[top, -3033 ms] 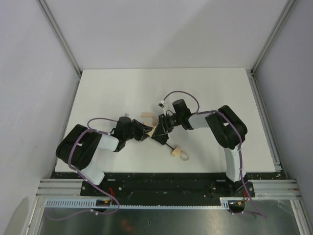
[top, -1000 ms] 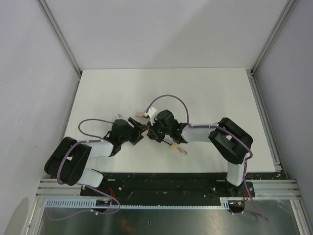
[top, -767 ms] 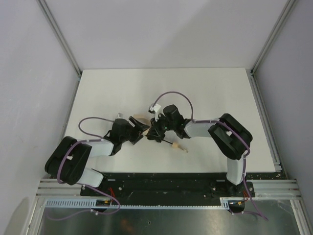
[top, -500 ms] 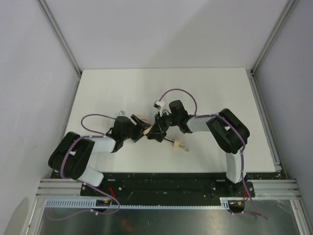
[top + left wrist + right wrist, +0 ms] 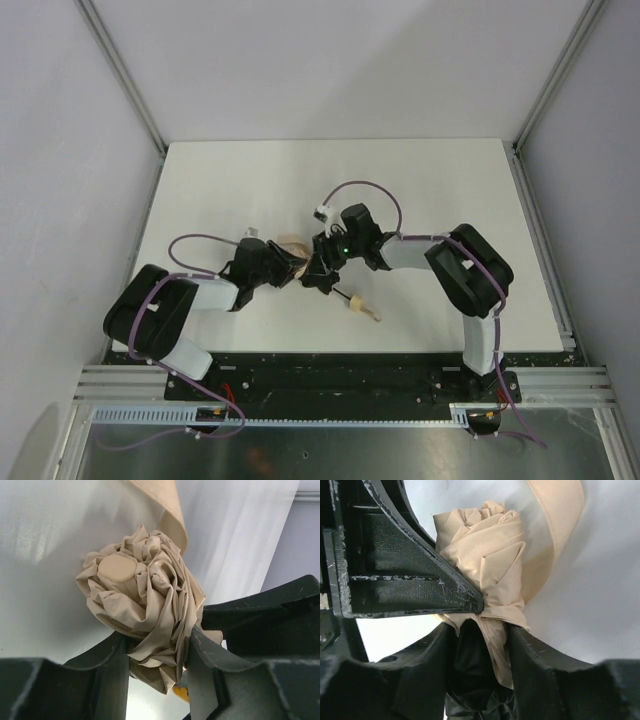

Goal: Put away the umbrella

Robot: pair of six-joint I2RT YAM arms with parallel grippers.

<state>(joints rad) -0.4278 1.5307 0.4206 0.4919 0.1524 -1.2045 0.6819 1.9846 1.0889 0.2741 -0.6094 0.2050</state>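
The umbrella [image 5: 293, 248] is a crumpled beige bundle at the table's middle. Its thin black shaft [image 5: 343, 294] runs down-right to the pale wooden handle [image 5: 362, 306]. My left gripper [image 5: 283, 268] comes in from the left. In the left wrist view the left gripper [image 5: 157, 655] is shut on the umbrella [image 5: 142, 600], both fingers pressed into its folds. My right gripper [image 5: 322, 272] meets it from the right. In the right wrist view the right gripper [image 5: 482, 640] stands open around the umbrella's lower fabric [image 5: 492, 575], with black fabric beside its left finger.
The white table [image 5: 450, 200] is walled by grey panels on the left, the back and the right. Both arms' elbows and purple cables [image 5: 362, 188] are at its left and right sides. A loose beige strap [image 5: 560, 525] curls off the bundle.
The left gripper has closed onto the fabric bundle. The right gripper's jaws have widened. The handle has shifted slightly toward the near edge.
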